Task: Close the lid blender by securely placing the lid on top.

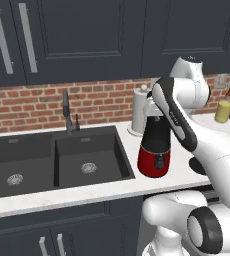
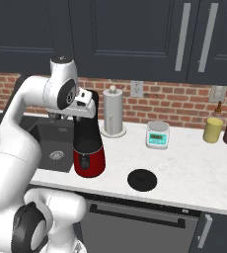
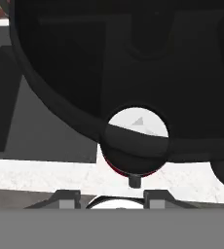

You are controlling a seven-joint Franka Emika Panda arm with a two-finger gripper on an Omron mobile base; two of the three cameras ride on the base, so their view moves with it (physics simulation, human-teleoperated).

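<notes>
Gripper state: the gripper point(image 2: 88, 114) hangs directly over the top of the blender point(image 2: 88, 148), jaws open; it grasps neither the jar rim nor anything else.
Blender location: upright on the white counter point(image 2: 184, 170), just beside the sink point(image 1: 57, 160), long axis vertical, red base down.
Lid location: the lid point(image 2: 142, 180) lies flat on the counter near the front edge, apart from the blender, on the side away from the sink.
Key relation: the lid sits below the gripper and toward the scale point(image 2: 158, 135); judged next move is across and down to it.
Surface: pale speckled stone, level.
Room: brick backsplash, dark cabinets, paper towel roll point(image 2: 113, 114) behind the blender.
</notes>
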